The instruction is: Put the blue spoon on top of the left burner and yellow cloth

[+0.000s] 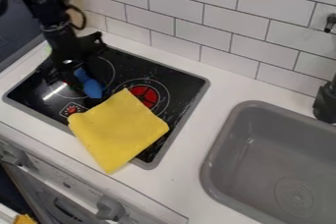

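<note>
1. Blue spoon (93, 89): just off yellow cloth's (119, 129) upper-left edge, bowl nearest, likely for an easy lay-across.
2. Pincer (67, 74): at handle, beyond cloth, presumably for placing; opening and grip, cannot tell.

A grey sink (263, 161) (rounded at the corners) sits in the white counter (185, 161), tiled wall (207, 19) behind.

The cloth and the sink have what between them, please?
Between cloth and sink, the camera view shows some stove, then bare white counter.
</note>
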Controlling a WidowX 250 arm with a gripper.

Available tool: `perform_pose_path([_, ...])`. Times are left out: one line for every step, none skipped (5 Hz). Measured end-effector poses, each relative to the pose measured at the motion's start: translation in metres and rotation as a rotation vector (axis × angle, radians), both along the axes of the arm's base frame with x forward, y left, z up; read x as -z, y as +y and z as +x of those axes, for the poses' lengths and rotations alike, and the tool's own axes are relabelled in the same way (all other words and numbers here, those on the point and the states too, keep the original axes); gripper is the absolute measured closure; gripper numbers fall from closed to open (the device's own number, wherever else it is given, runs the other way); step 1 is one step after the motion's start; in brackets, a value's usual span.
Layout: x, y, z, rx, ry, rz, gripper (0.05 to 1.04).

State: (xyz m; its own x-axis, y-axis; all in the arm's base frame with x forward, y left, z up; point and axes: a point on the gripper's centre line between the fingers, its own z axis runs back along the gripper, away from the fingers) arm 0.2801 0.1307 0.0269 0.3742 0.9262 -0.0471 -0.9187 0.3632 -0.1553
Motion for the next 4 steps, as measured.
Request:
perform_pose_path([0.0001,0.0086,-0.0063,-0.036,0.01,-0.008,0.647])
perform_pose_path([0.0,0.01,-0.0069,-0.046,0.009,-0.01,0.647])
perform_pose_path([-0.0004,0.0094,-0.0064,-0.04,0.006,-0.014,0.646])
perform_pose_path([-0.0053,0.0117,0.0001,-0.03,-0.011,-0.007,0.646])
